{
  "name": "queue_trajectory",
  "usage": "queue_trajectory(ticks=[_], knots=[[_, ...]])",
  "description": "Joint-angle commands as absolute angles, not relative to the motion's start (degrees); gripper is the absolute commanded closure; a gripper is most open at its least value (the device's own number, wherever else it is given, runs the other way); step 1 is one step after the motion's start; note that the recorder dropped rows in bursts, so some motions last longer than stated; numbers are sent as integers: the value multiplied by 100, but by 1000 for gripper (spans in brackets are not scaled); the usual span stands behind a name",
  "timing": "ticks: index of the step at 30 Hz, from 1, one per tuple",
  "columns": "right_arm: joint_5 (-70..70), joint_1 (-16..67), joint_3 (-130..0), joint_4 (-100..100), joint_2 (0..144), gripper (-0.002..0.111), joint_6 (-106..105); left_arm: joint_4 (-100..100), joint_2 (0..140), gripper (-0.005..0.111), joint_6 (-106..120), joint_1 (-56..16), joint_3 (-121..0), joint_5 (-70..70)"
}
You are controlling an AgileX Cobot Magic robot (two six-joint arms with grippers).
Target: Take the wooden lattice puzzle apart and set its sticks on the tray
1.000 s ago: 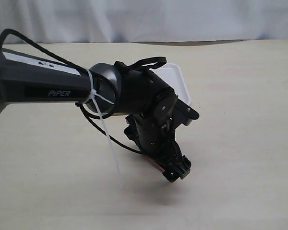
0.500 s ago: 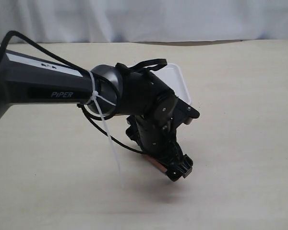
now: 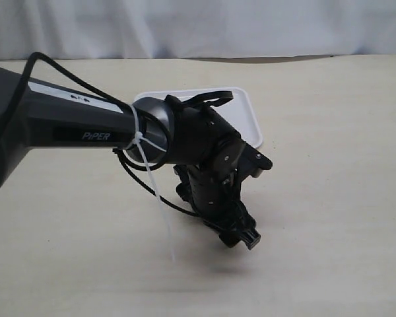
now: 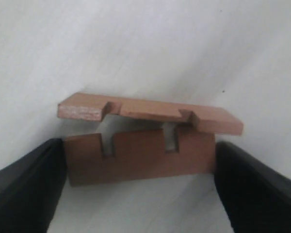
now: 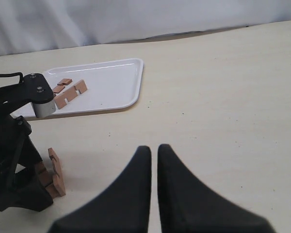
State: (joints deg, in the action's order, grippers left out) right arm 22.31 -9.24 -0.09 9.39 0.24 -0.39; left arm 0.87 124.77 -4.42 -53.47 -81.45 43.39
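Observation:
In the left wrist view a reddish-brown notched stick [image 4: 136,160] stands on edge on the table, notches up. My left gripper [image 4: 139,167] is shut on it, one finger against each end. A second stick [image 4: 150,109] lies tilted right behind it. The right wrist view shows this pair of sticks [image 5: 56,172] on the table under the left gripper [image 5: 36,191]. The white tray [image 5: 121,92] holds other sticks [image 5: 70,93] near one end. In the exterior view the left gripper [image 3: 241,234] hides the sticks. My right gripper [image 5: 153,148] is shut on nothing, well away from them.
The tray's rim [image 3: 254,119] shows behind the black left arm [image 3: 86,132], whose cable and white zip tie [image 3: 162,205] hang down toward the table. A white curtain runs along the far edge of the beige table [image 5: 223,97].
The left arm has shifted and turned, uncovering more of the tray. The reddish stick that showed under its gripper in the exterior view is now hidden.

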Motion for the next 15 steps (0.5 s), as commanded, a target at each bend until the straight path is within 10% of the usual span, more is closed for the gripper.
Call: queue_trajectory(ticks=[1, 15], knots=[[2220, -916, 0, 959, 0, 104, -77, 201, 12557, 107, -456, -5368, -8135, 4502], [2220, -916, 0, 959, 0, 104, -77, 818, 11394, 107, -494, -5357, -8135, 4825]])
